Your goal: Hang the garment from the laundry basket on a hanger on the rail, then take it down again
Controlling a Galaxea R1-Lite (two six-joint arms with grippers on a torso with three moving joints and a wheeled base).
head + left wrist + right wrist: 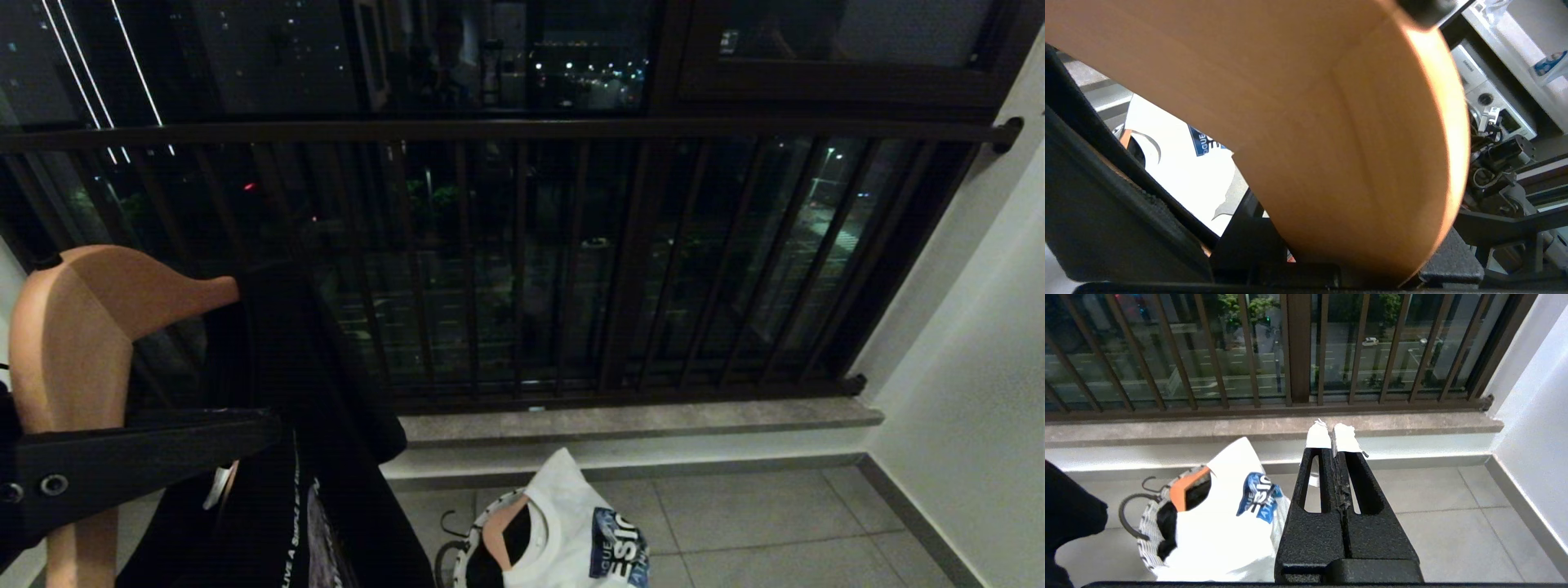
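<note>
Wood fills the left side of the head view: a pale hanger (pixel 77 327) with a black tee (pixel 318 490) draped from it, clamped in the left gripper (pixel 122 465) at about eight o'clock. In the left wrist view the hanger (pixel 1310 122) sits right between the dark fingers (pixel 1449 261), so that grip is firmly on wood. Down at six o'clock, the basket (pixel 473 543) stands on the tiled floor (pixel 735 523) just below the stone sill (pixel 637 420), with a white tee (pixel 571 531) on an orange hanger heaped over it. The right gripper (pixel 1333 437) hangs near the basket (pixel 1147 539), at its three o'clock, white-tipped fingers (pixel 1318 437) pressed together, nothing between them. Brown window bars (pixel 522 269) span twelve o'clock. No pale rail is in view.
</note>
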